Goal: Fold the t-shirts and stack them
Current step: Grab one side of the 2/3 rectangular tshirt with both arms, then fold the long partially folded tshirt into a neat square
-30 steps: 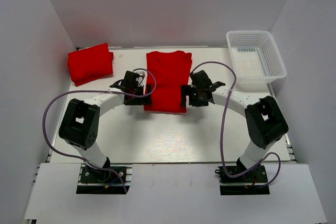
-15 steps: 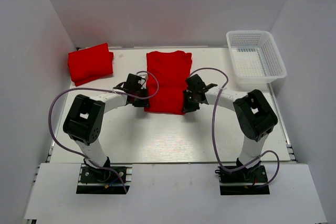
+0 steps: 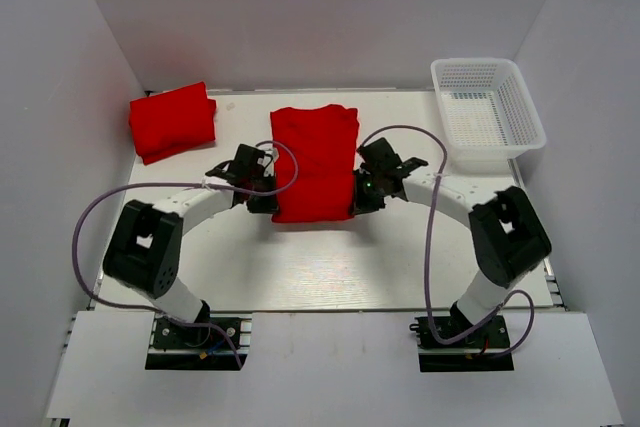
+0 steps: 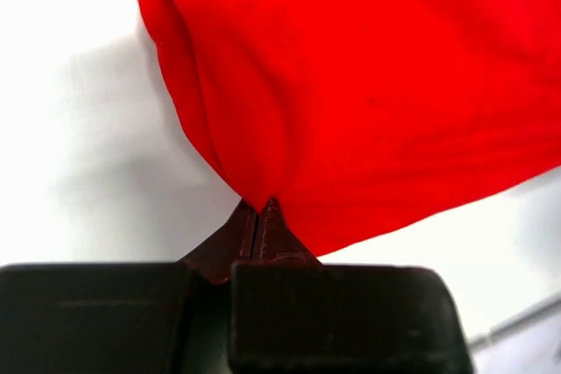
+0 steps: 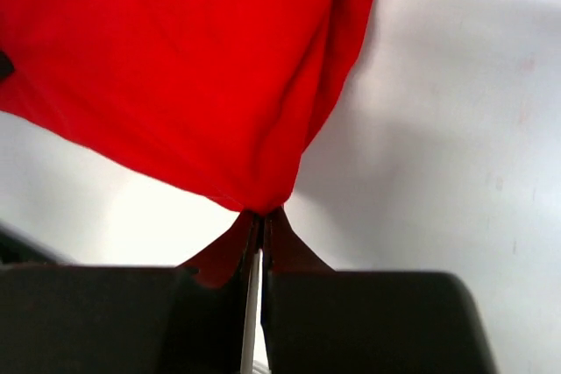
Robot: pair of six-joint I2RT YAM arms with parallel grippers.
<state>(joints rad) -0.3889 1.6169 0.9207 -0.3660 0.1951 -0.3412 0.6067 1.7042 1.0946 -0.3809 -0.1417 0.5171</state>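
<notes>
T-shirt (image 3: 314, 157): soft, limp cloth that we judge best held by its near corners, which left gripper (image 4: 260, 209) and right gripper (image 5: 261, 216) pinch.

Bare table (image 3: 320, 262) lies open on the near side between the left arm (image 3: 185, 199) and right arm (image 3: 450, 190), while the middle t-shirt (image 3: 315, 162), the folded t-shirt (image 3: 172, 122) far left and the white basket (image 3: 485, 154) far right block the far side.
</notes>
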